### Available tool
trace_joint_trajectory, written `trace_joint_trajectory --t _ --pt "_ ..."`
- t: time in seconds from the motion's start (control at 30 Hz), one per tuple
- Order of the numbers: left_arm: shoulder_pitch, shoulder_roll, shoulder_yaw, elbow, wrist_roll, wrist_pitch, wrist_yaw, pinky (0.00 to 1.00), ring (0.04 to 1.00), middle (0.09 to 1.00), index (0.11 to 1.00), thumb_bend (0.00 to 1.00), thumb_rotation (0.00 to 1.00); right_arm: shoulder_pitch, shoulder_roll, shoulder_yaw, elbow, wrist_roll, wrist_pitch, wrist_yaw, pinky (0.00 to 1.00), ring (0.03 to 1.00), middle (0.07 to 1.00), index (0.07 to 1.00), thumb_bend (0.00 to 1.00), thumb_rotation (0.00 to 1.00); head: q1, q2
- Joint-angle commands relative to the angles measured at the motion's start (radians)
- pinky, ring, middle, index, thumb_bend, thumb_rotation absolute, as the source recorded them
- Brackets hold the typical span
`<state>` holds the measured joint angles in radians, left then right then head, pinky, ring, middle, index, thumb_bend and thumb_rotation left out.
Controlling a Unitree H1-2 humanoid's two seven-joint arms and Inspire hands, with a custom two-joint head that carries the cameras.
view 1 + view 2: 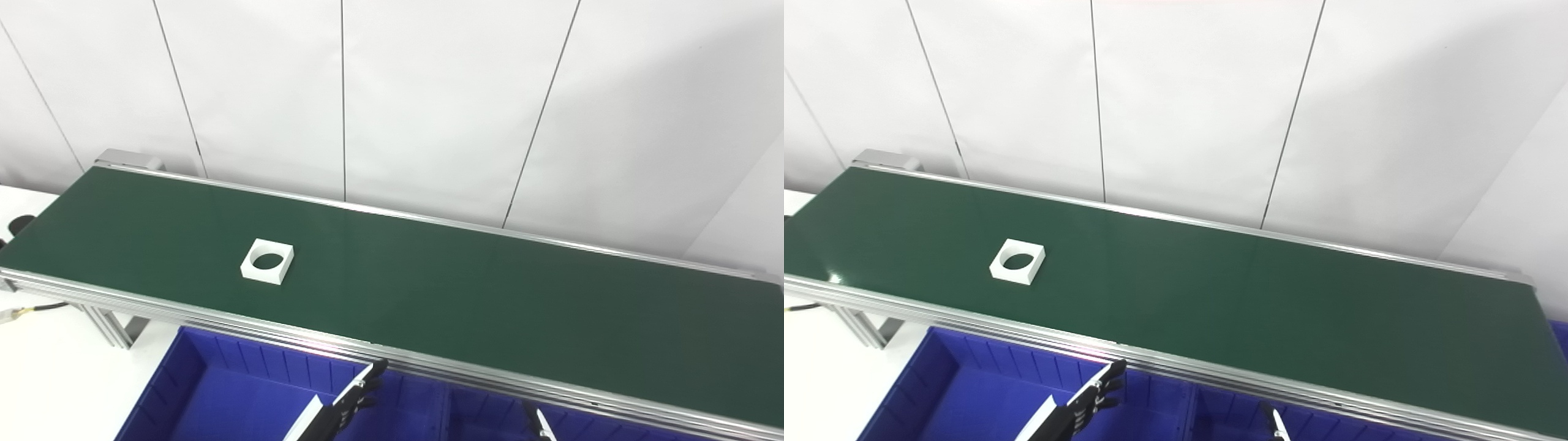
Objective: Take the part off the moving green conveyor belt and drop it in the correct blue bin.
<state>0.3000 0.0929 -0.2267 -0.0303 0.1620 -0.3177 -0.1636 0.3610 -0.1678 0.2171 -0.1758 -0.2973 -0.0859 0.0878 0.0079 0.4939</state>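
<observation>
A: White square part w/ a round hole, flat on the green belt, approx 10 o'clock from the left hand.

B: Best approach?

A: Judgement: lead it, come from above, pinch opposite outer walls.

B: Fingers?

A: Left hand's fingers extended, slightly apart, holding nothing, over the blue bin. Right hand barely visible at 6 o'clock; can't tell.

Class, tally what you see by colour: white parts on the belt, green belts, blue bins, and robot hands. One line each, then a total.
White square part with round hole: 1
Green conveyor belt: 1
Blue bins: 2
Robot hands, left robot hand and right robot hand: 2
Total: 6
</observation>
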Motion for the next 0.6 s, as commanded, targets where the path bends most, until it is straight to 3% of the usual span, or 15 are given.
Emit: trace_joint_trajectory --t 0.0,0.33,0.57 --pt "-0.019 0.008 0.003 -0.05 -0.01 -0.049 0.005 0.92 0.972 0.998 0.977 0.94 0.64 -0.009 0.006 -0.009 -0.013 0.013 -0.07 -0.021 0.91 0.978 0.993 1.0 0.95 0.59 -0.018 0.009" --pt "-0.093 0.039 0.02 -0.187 0.025 0.036 -0.007 0.97 1.0 1.0 1.0 0.95 0.69 -0.019 0.023 -0.014 -0.027 0.028 -0.077 -0.026 0.9 0.956 0.982 1.0 0.99 0.57 -0.074 0.07" --pt "-0.219 0.064 0.071 -0.257 0.046 0.173 -0.019 1.0 1.0 1.0 1.0 0.89 0.66 -0.031 0.047 -0.016 -0.025 0.029 -0.101 -0.048 0.89 0.944 0.969 1.0 1.0 0.59 -0.087 0.104"
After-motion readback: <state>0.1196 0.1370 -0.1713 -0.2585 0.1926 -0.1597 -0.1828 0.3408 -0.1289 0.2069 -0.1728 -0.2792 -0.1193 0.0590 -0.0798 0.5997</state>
